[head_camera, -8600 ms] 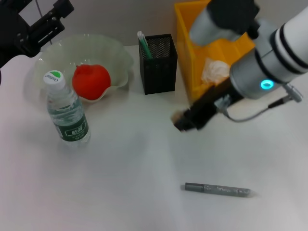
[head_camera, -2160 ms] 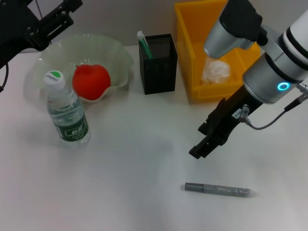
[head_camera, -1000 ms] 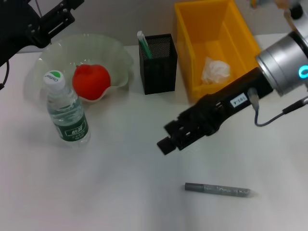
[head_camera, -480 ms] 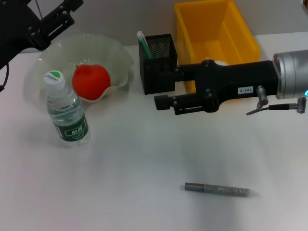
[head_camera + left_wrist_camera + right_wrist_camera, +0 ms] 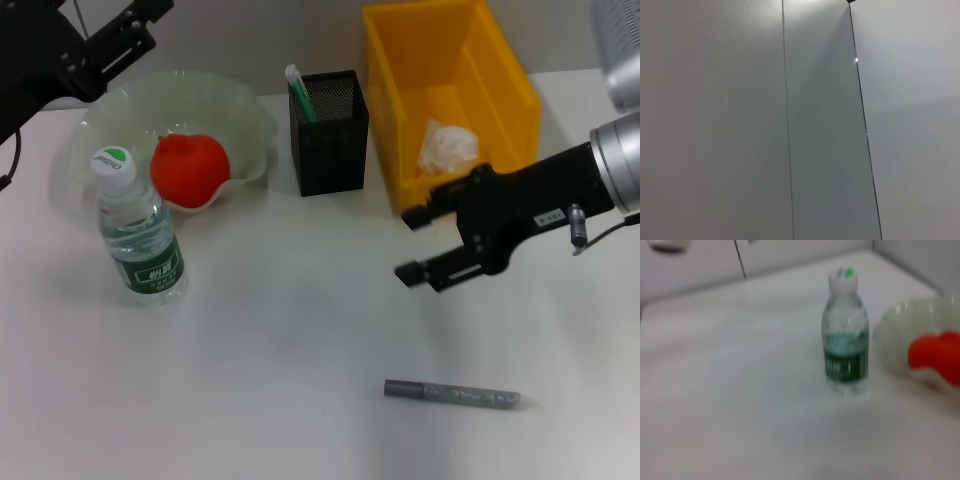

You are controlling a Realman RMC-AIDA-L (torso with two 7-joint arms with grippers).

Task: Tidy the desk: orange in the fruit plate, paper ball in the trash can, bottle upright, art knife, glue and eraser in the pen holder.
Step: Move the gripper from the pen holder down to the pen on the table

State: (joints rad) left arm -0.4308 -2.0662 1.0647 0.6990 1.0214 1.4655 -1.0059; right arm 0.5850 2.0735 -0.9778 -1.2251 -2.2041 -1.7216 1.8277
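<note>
Most of the tidying looks done: the orange (image 5: 189, 168) sits in the plate (image 5: 240, 110), the bottle (image 5: 139, 232) stands upright at its 7 o'clock, the paper ball (image 5: 447, 148) lies in the yellow bin (image 5: 505, 75), and a green item (image 5: 299, 93) pokes out of the holder (image 5: 329, 132). The knife (image 5: 453, 394) lies flat on the desk (image 5: 260, 380), well apart from the holder at its 5 o'clock, so that looks like the step in hand. The right gripper (image 5: 418, 245) hovers at the knife's 12 o'clock, jaws spread and empty. Next it should drop over the knife, fingers astride the slim body, then close. The left gripper (image 5: 110, 50) sits parked at the plate's 10 o'clock; its jaws are open
</note>
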